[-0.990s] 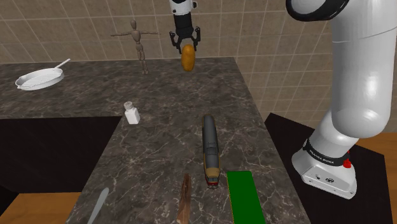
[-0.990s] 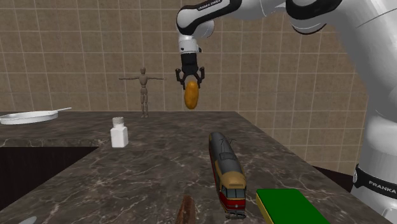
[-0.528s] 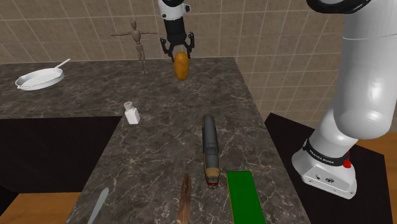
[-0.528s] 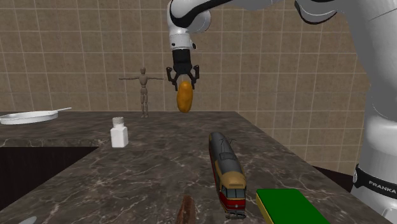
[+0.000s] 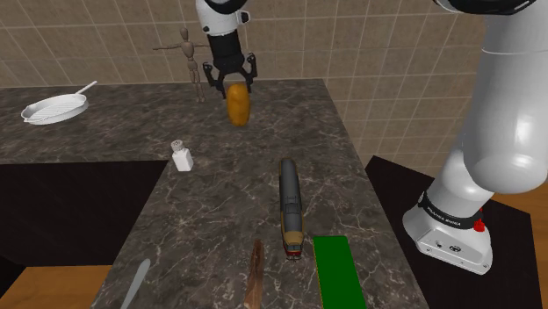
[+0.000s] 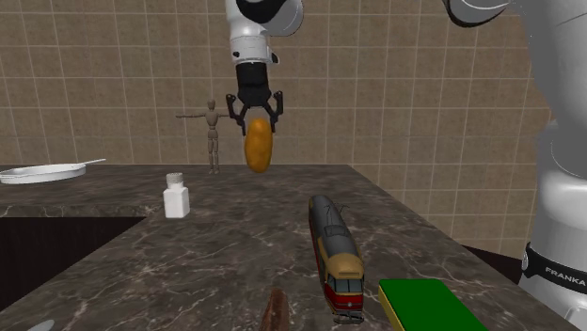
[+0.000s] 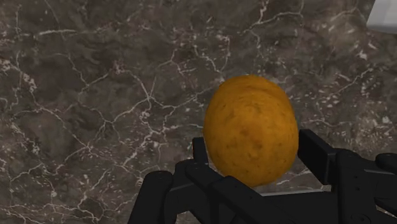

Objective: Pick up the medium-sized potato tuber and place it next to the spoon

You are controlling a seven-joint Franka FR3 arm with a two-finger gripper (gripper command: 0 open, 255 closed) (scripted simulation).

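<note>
Right now your all-black gripper (image 5: 232, 83) clamps the upper end of the orange-brown oval potato (image 5: 237, 105), which hangs upright, clear above the far end of the dark veined marble counter (image 5: 219, 211); that height should carry it over clutter. The grey utensil (image 5: 133, 283) I take for the spoon lies well apart at the near edge. On the way stand a white shaker bottle (image 5: 183, 156), a long toy train (image 5: 290, 206) and a thin brown strip (image 5: 255, 272).
</note>
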